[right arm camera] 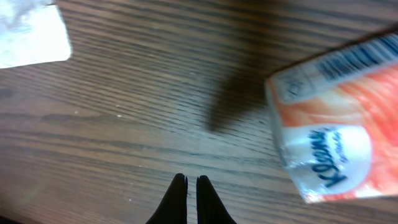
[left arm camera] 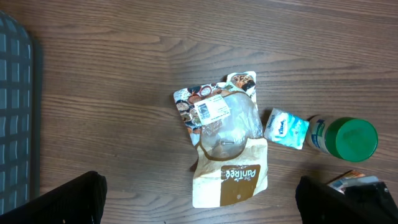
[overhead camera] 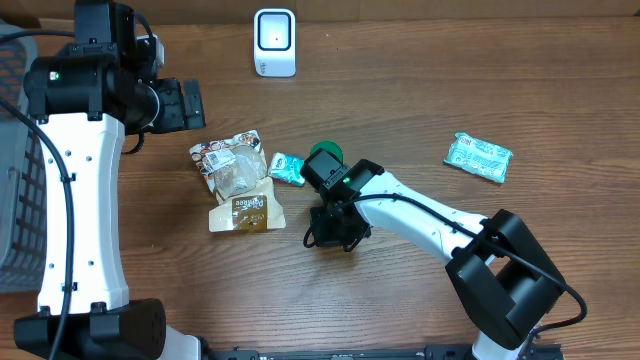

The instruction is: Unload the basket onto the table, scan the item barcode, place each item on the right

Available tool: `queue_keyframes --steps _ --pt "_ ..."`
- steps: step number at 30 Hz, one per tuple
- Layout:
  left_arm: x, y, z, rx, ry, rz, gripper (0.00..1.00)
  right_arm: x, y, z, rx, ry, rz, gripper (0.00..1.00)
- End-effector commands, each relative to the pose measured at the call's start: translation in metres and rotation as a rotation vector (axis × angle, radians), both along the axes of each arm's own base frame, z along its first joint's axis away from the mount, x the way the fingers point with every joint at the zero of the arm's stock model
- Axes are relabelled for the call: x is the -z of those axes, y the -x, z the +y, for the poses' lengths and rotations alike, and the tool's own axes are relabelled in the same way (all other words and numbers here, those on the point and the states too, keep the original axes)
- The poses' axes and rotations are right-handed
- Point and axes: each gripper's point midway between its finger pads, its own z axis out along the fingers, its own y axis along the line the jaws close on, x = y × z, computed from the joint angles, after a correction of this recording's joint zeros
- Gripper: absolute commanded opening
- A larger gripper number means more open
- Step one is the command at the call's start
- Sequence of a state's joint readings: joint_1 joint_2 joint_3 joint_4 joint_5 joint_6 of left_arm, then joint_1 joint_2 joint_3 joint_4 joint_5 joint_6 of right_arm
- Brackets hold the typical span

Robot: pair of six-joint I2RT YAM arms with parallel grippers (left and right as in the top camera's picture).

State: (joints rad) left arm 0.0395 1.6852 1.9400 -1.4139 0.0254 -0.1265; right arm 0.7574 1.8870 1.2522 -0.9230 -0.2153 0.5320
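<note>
The right fingers [right arm camera: 180,199] are seen pressed together in the right wrist view, with nothing held between them; bare wood of the bench [overhead camera: 420,90] lies under their tips, though contact with it cannot be told. The orange tissue pack [right arm camera: 336,124] is found flat on the bench just to the right of those fingers and apart from them; a barcode [right arm camera: 354,59] is shown along its upper edge. In the overhead view this pack is mostly hidden under the right wrist, near the middle of the bench.

The left fingers [left arm camera: 68,199] are spread as wide as they go and nothing is held; they are hung above the snack pouches [overhead camera: 240,180], which are laid overlapping, one brown and one with a clear window and a printed label. A small teal tissue pack [overhead camera: 287,168] is placed just beside the pouches; a green-capped bottle [overhead camera: 323,155] is stood upright next to it. A teal packet [overhead camera: 478,157] is set well apart, towards the right. The white scanner [overhead camera: 274,42] is stood at the far edge; a grey basket [overhead camera: 20,200] is seen at the left edge.
</note>
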Motion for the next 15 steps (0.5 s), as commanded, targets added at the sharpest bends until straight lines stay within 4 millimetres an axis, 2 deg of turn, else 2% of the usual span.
queue_keyframes --steps 1,7,15 --pt "-0.003 -0.002 0.0 0.016 -0.011 -0.011 0.99 0.004 -0.008 -0.018 0.122 0.078 -0.003 0.04" --pt "-0.003 -0.002 0.0 0.016 -0.011 -0.011 1.0 0.005 -0.014 -0.042 0.205 0.145 0.013 0.04" --pt "-0.003 -0.002 0.0 0.016 -0.011 -0.011 1.0 0.006 -0.033 -0.074 0.302 0.181 0.019 0.04"
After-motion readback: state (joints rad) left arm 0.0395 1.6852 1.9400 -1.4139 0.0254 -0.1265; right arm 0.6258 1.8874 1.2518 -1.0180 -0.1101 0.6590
